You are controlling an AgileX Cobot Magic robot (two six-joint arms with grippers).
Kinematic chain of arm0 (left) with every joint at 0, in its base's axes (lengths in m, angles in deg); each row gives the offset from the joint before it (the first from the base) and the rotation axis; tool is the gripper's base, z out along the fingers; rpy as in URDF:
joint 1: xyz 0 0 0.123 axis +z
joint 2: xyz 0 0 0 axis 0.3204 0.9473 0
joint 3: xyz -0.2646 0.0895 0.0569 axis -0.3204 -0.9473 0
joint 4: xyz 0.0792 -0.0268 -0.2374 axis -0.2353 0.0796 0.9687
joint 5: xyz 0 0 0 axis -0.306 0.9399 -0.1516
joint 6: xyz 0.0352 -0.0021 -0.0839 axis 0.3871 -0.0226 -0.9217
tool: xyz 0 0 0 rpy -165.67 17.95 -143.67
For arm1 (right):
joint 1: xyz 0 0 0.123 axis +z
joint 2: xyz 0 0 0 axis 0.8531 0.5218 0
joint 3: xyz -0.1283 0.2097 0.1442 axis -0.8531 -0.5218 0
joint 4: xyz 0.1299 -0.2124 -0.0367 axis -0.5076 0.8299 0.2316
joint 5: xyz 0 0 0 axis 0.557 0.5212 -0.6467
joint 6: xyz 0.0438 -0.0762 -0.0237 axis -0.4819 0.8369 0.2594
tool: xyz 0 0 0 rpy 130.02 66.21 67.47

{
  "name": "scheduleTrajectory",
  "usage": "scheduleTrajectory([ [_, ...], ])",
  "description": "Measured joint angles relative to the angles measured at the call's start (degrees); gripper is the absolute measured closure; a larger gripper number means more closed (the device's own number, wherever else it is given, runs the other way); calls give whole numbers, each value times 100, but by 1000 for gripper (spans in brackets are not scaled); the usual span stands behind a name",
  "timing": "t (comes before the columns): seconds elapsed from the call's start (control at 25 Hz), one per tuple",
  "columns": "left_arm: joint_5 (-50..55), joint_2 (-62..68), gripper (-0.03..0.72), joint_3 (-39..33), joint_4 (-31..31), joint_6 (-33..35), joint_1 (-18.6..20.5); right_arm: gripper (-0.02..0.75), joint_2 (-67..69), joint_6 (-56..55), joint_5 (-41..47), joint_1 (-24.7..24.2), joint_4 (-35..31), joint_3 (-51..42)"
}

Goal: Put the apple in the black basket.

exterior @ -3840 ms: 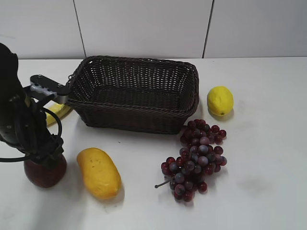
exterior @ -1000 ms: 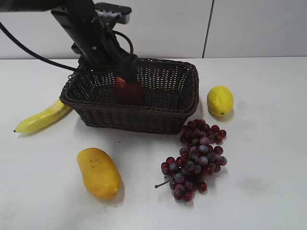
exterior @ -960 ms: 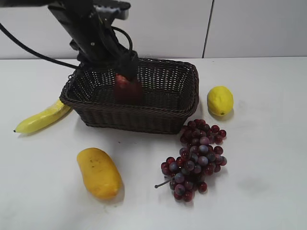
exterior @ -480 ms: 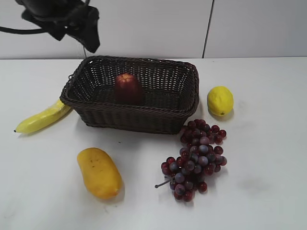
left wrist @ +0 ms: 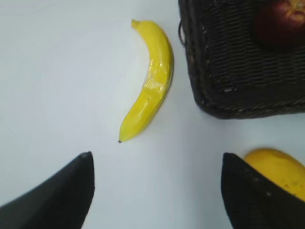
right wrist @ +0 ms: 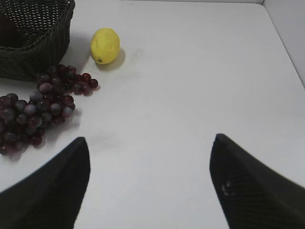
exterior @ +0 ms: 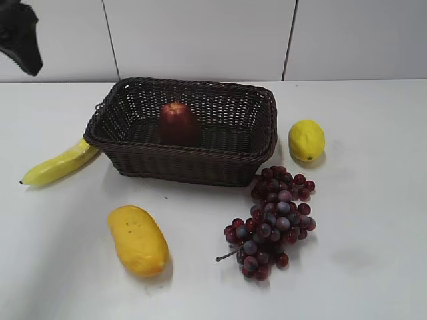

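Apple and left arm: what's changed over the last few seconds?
The left gripper carried the apple from the table's front left into the black basket, let go, and pulled away up-left, jaws open. Banana, mango, grapes and lemon stayed put.

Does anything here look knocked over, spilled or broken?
Nothing stands out. The dark red apple sits upright inside the dark woven wicker basket, which stands level on the white table. The yellow banana, orange-yellow mango, yellow lemon and bunch of dark red grapes lie intact around it.
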Motion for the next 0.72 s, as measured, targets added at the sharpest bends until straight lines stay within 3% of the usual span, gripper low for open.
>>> scheduleTrajectory([
  [0.4, -2, -2419, 88, -2580, 11, -18, 563, 147, 0, 0, 0, 0, 0, 0],
  [0.72, -635, -4923, 98, -4352, 54, -18, 606, 147, 0, 0, 0, 0, 0, 0],
])
